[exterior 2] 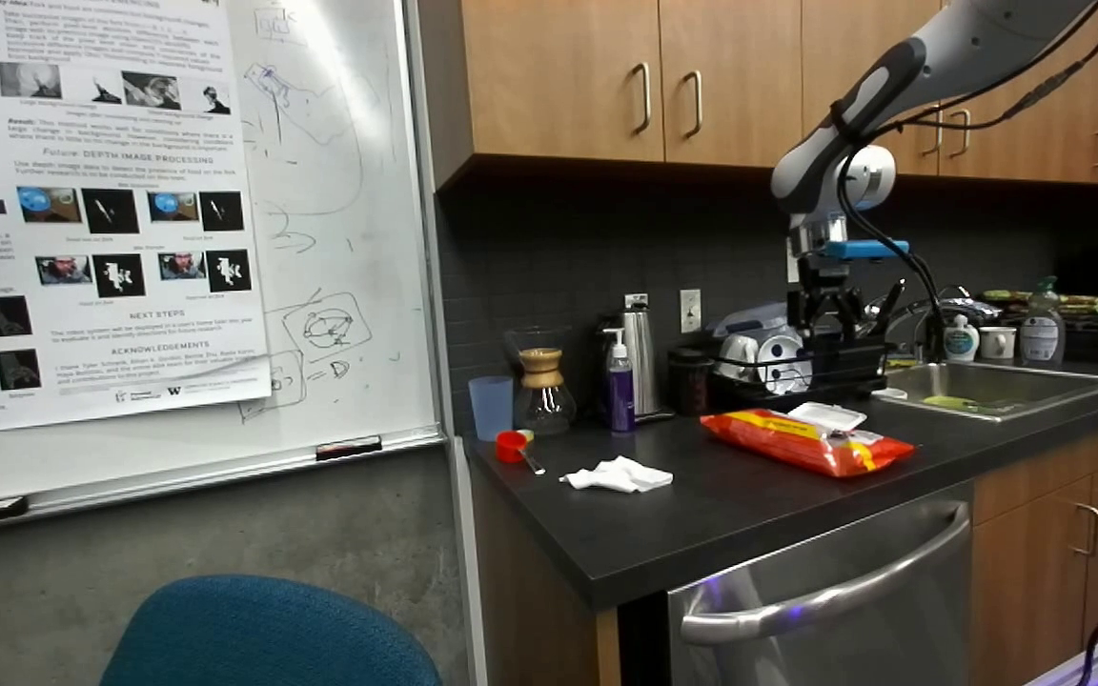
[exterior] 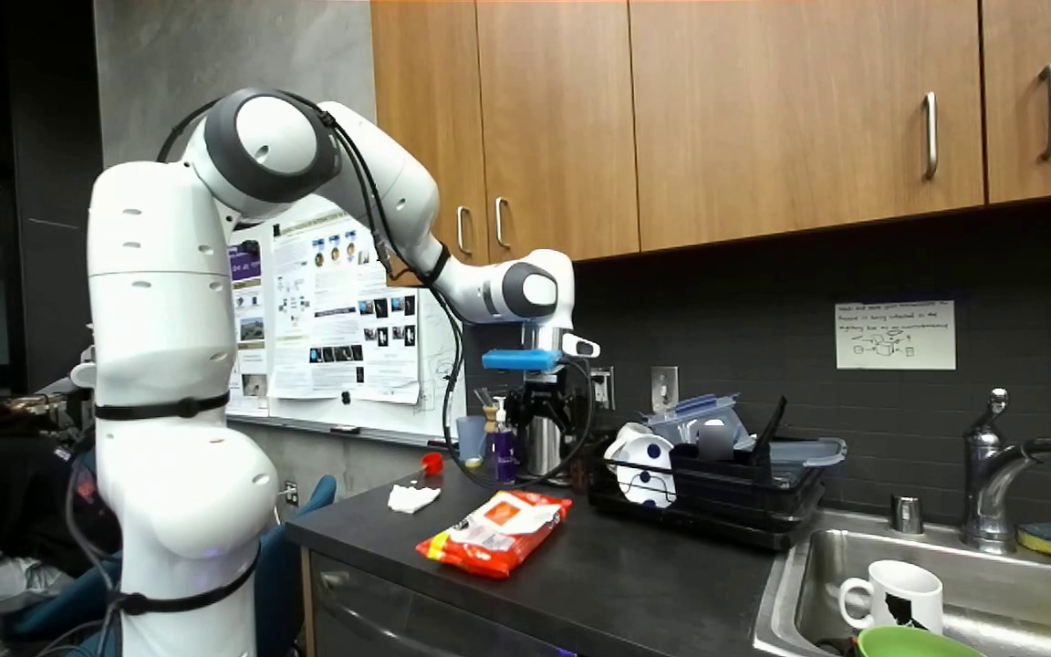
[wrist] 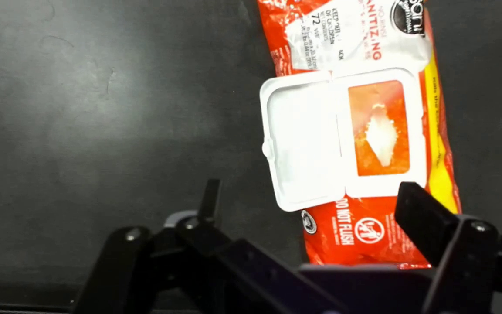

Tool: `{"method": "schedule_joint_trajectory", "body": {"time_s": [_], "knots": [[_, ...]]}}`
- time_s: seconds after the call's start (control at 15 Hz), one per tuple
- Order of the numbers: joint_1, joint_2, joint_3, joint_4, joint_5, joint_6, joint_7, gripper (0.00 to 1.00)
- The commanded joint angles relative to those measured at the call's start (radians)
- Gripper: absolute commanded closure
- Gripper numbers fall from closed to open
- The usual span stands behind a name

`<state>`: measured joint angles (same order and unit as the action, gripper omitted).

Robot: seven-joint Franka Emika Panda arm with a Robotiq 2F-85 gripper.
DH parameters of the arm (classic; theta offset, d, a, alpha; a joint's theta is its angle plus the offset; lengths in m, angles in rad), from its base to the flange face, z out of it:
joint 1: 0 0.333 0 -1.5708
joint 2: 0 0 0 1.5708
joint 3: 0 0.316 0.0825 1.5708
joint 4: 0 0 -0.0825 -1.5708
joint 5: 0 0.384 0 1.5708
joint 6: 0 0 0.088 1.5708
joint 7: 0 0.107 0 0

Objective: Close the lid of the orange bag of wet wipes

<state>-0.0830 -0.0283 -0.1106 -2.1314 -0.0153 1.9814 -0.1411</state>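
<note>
Lid [wrist: 302,141], white rectangular plastic flap with rounded corners: lay open, right of centre in the wrist view, folded out to the left of the white plastic frame [wrist: 379,186] it adjoined. That frame surrounded an orange panel [wrist: 389,97] with a pale jagged patch.

Orange bag of wet wipes [exterior 2: 804,448], soft flat plastic packet with yellow band and white labels: lay on the smooth dark grey countertop [exterior 2: 659,529], lower half of an exterior view, right of centre.

Gripper [wrist: 311,192], black jointed two-fingered claw: was spread wide in the lower half of the wrist view, one tip left of centre, one at right overlapping the packet in that view. In both exterior views it hung above the packet, apart from it.

Crumpled white sheet [exterior 2: 618,474]: lay left of the packet in an exterior view; material could not be told.

Red scoop [exterior 2: 511,446]: lay to the sheet's upper left.

White mug with black print [exterior: 904,586]: sat inside the stainless-steel sink [exterior: 1018,589], lower right of an exterior view.
</note>
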Motion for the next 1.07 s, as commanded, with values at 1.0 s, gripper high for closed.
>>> {"method": "schedule_joint_trajectory", "body": {"time_s": [1.0], "knots": [[-0.137,0.309,-0.047,0.190,-0.001,0.047,-0.146,0.00]]}}
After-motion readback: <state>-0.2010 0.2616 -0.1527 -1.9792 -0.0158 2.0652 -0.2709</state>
